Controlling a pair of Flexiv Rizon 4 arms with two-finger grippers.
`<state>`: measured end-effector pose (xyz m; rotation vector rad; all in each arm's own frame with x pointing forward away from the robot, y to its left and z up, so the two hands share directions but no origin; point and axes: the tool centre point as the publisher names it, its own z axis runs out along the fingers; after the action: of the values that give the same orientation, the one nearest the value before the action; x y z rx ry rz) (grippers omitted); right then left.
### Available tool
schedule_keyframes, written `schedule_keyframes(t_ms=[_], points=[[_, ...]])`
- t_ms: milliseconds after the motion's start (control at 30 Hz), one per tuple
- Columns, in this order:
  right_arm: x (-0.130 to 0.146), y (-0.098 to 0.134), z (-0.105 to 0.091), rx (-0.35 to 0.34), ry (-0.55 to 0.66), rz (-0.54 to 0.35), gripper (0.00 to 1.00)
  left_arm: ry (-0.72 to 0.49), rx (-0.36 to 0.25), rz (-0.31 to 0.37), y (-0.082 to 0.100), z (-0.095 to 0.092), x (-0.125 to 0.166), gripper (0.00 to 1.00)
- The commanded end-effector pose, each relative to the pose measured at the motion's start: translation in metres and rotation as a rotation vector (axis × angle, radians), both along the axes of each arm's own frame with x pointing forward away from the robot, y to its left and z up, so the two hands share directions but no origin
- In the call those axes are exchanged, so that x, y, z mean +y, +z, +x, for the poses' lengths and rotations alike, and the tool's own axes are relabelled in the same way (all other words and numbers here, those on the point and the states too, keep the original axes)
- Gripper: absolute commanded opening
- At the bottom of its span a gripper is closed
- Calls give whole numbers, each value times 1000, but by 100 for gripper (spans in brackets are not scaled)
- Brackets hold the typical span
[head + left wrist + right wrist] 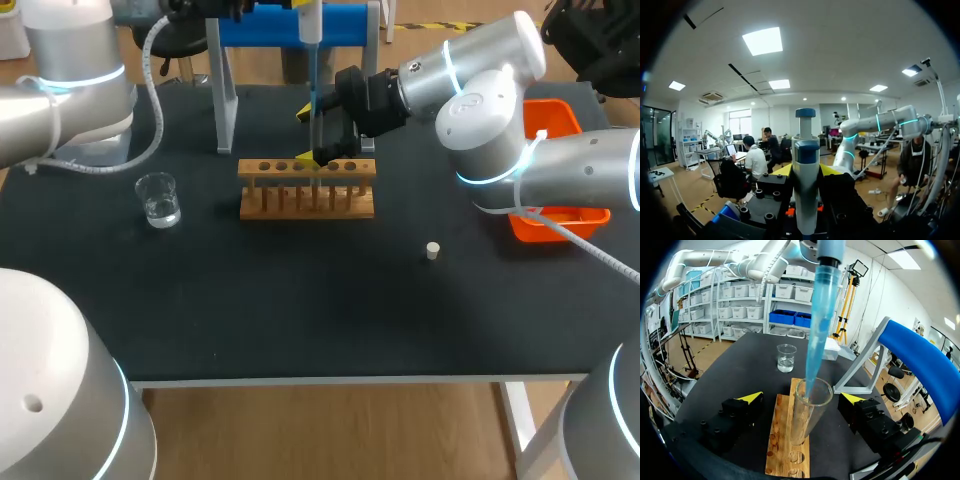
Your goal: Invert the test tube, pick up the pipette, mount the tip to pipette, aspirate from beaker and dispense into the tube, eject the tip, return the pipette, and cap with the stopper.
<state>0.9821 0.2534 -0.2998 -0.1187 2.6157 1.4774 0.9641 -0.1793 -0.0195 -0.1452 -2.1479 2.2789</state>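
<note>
A clear test tube (pixel 807 412) stands upright in the wooden rack (pixel 789 440), mouth up. The blue pipette tip (pixel 817 330) hangs from above with its point inside the tube's mouth. My left gripper (pixel 806 170) is shut on the white and blue pipette (pixel 806 150), held high over the rack (pixel 308 188). My right gripper (pixel 802 398) is open, one finger on each side of the tube and both apart from it. The pipette (pixel 312 30) and its tip (pixel 316 120) run down between the right gripper's (pixel 306 135) yellow tips. The water beaker (pixel 158 199) stands left of the rack. A small white stopper (pixel 432 250) lies right of it.
A blue and grey pipette stand (pixel 290 30) rises behind the rack. An orange bin (pixel 555 170) sits at the table's right edge under my right arm. Beyond the rack the beaker (pixel 786 357) shows in the right wrist view.
</note>
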Motion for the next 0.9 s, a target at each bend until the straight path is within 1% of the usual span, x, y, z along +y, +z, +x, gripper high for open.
schedule_keyframes(t_ms=[33,600,900], points=[[0,0,1,1,3,-1,100,11,-5,2,1,-2,1,0],[0,0,1,1,3,-1,100,-2,-29,4,-1,0,-4,0],[0,0,1,1,3,-1,100,-19,-56,5,-4,0,-6,0]])
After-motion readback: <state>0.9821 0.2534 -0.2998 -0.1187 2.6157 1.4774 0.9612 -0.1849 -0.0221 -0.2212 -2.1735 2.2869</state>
